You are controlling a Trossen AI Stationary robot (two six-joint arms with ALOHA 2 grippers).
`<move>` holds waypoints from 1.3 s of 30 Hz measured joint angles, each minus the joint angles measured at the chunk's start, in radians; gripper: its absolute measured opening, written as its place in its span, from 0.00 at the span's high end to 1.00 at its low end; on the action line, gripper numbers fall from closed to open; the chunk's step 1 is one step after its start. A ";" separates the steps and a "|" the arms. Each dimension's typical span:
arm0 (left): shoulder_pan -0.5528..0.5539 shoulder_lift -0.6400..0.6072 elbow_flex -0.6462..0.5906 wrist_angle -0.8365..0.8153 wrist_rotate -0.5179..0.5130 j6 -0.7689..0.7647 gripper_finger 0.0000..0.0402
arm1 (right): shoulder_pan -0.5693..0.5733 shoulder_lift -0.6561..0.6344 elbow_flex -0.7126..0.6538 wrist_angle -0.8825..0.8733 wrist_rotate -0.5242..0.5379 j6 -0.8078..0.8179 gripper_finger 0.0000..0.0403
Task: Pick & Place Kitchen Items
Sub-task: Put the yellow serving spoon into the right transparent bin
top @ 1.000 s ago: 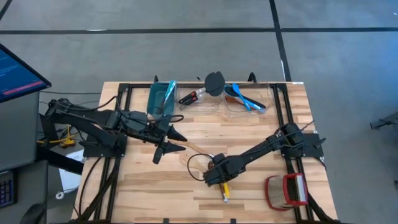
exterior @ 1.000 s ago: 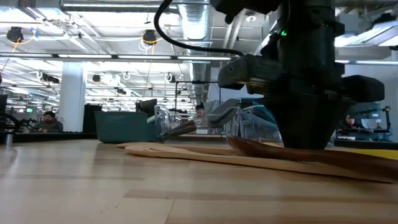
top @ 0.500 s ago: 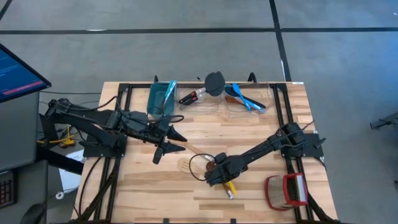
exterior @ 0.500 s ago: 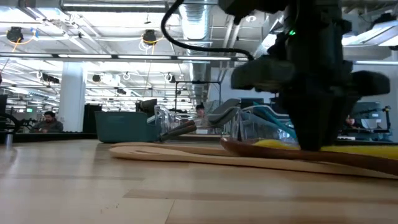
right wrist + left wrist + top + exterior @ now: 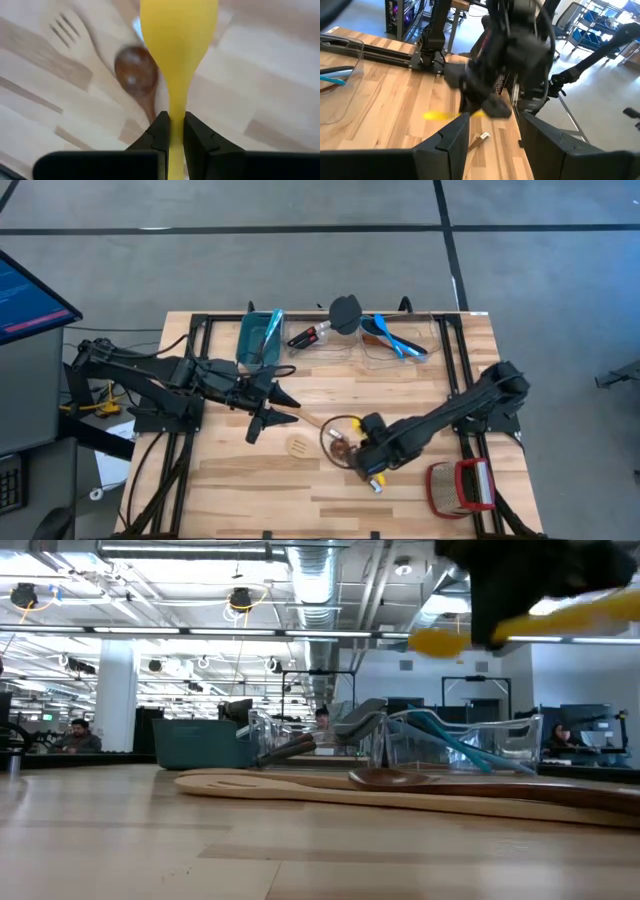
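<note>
My right gripper hangs over the table's middle, shut on a yellow silicone spoon that hangs above the table in the low view. Below it a dark wooden spoon and a slotted wooden spatula lie flat on the table. My left gripper waits open above the table's left half, with nothing between its fingers. More utensils sit in the teal bin and in clear containers at the far edge. My right gripper pinches the yellow spoon's handle between its two fingers, just behind the bowl. The fingers come steeply from above and lie across the handle. The spoon is lifted clear of the table and hangs nearly level, its bowl slightly lower.
A red-and-tan woven basket stands at the near right corner. Black frame rails run along the table's left and right sides. Bare wood lies along the near edge.
My right gripper has risen from the table, carrying the yellow spoon, which lay on the wood a second ago and now hangs clear above it. The wooden spoon and spatula stay on the table.
</note>
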 joint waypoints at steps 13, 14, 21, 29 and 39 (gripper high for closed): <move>0.000 0.000 0.000 -0.007 0.000 0.000 0.60 | -0.002 -0.157 0.086 -0.177 0.292 -0.050 0.95; 0.000 0.000 0.000 -0.007 0.000 0.000 0.60 | -0.008 -0.153 0.114 -0.215 0.300 -0.067 0.95; 0.000 0.000 0.000 -0.007 0.000 0.000 0.60 | -0.071 -0.156 0.252 -0.416 0.416 -0.200 0.95; 0.000 0.000 0.000 -0.006 -0.010 0.001 0.60 | -0.207 -0.190 0.306 -0.450 0.475 -0.497 0.95; 0.000 0.000 0.000 -0.005 -0.028 0.004 0.60 | -0.447 -0.187 0.304 -0.439 0.475 -0.908 0.95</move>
